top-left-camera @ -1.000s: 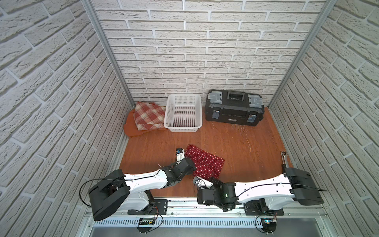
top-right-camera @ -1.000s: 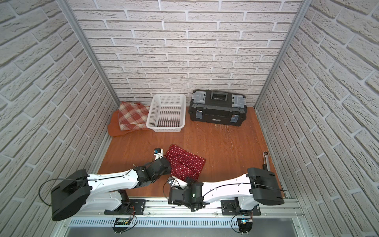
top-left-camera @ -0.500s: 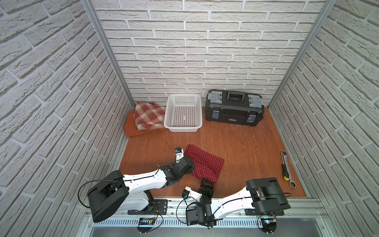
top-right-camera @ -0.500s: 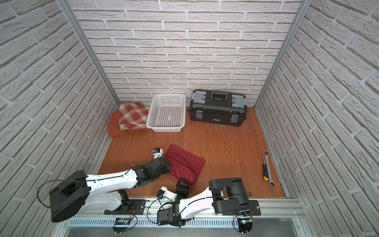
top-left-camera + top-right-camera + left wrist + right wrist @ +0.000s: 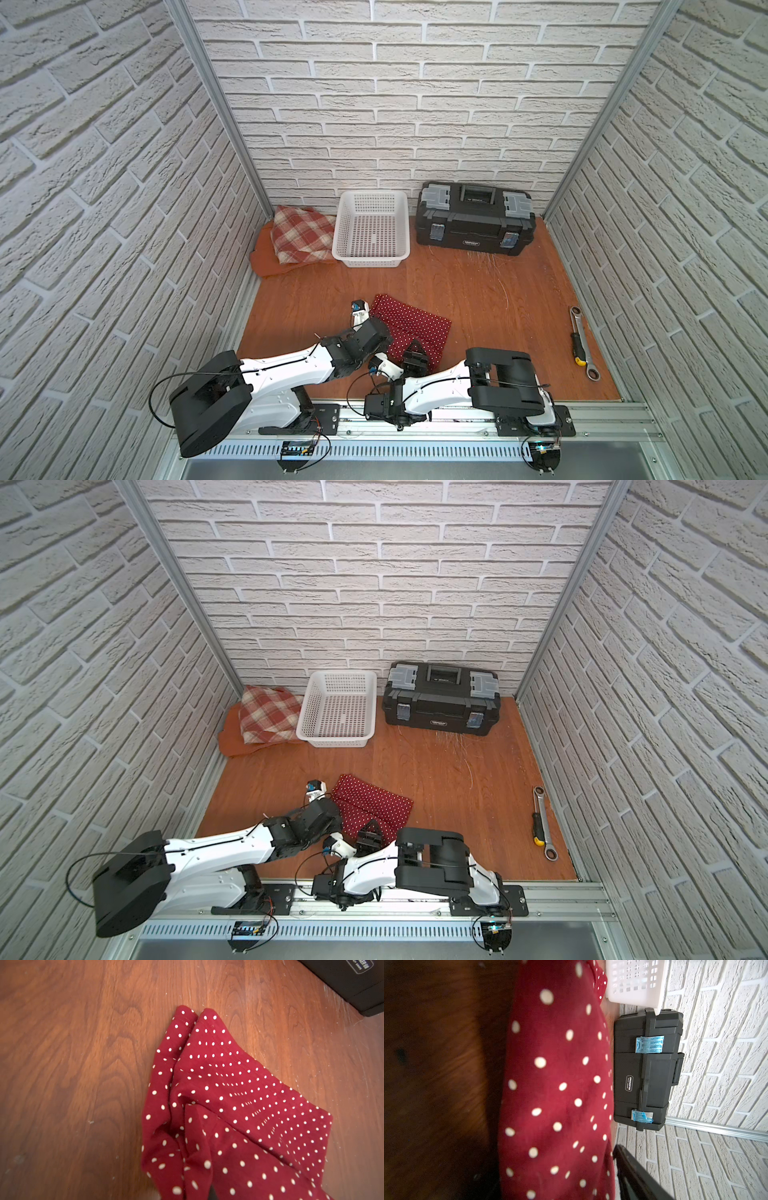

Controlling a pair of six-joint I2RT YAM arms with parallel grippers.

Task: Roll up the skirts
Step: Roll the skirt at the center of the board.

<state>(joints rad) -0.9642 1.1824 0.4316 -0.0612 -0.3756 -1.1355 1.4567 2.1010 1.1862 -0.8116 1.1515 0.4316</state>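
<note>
The dark red polka-dot skirt point(image 5: 415, 326) lies folded flat on the wooden floor near the front. My left gripper point(image 5: 383, 332) is shut on its left near corner. In the left wrist view the bunched skirt point(image 5: 228, 1105) runs up to the lens and hides the fingers. My right gripper point(image 5: 415, 352) stands open at the skirt's near edge. In the right wrist view the skirt point(image 5: 556, 1095) fills the space beside one black finger point(image 5: 633, 1176). The plaid skirt point(image 5: 301, 239) lies on the rust-orange skirt point(image 5: 266, 262) in the back left corner.
A white mesh basket point(image 5: 341, 232) stands beside the stacked skirts, with a black toolbox point(image 5: 476, 218) to its right against the back wall. A ratchet wrench point(image 5: 582, 345) lies by the right wall. Brick walls close in three sides.
My right arm has folded back from its low stretch along the front, and its gripper has come up to the skirt's near edge. The wrench now shows. The left gripper has stayed put.
</note>
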